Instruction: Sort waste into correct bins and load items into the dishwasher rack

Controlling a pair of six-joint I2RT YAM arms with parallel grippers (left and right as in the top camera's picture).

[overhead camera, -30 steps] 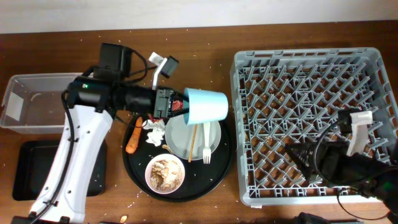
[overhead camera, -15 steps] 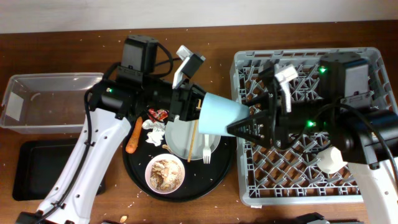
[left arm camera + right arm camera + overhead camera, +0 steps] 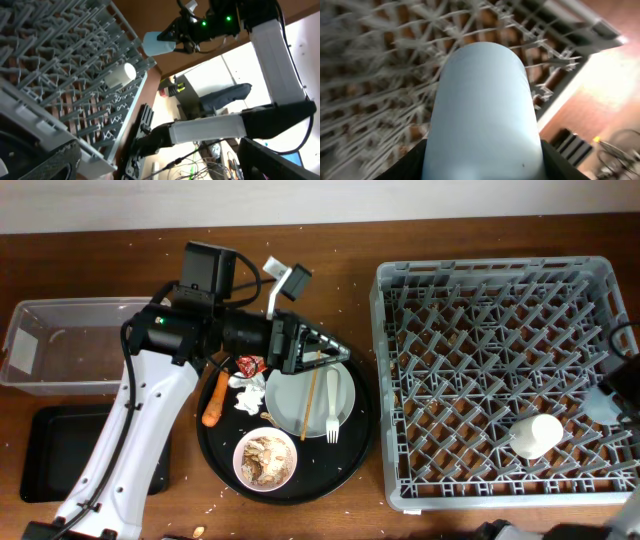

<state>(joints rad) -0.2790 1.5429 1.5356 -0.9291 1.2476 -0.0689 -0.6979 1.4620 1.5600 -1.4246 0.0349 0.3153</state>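
My right gripper is shut on the small light-blue cup, held above the pegs of the grey dishwasher rack. The left wrist view shows that cup high over the rack; the overhead view shows part of it at the right edge. My left gripper hangs open and empty over the white plate, which carries the fork and chopstick. A cream cup lies in the rack. Red wrapper, tissue, carrot and a bowl of rice scraps sit on the round black tray.
The clear tub stands at the far left with the shallow black tray in front of it. Crumbs speckle the wooden table. My right arm shows only at the right edge of the overhead view.
My left gripper opened, let go of the light-blue cup and pulled back left. My right gripper closed on the cup and carried it right, to the edge of the overhead view.
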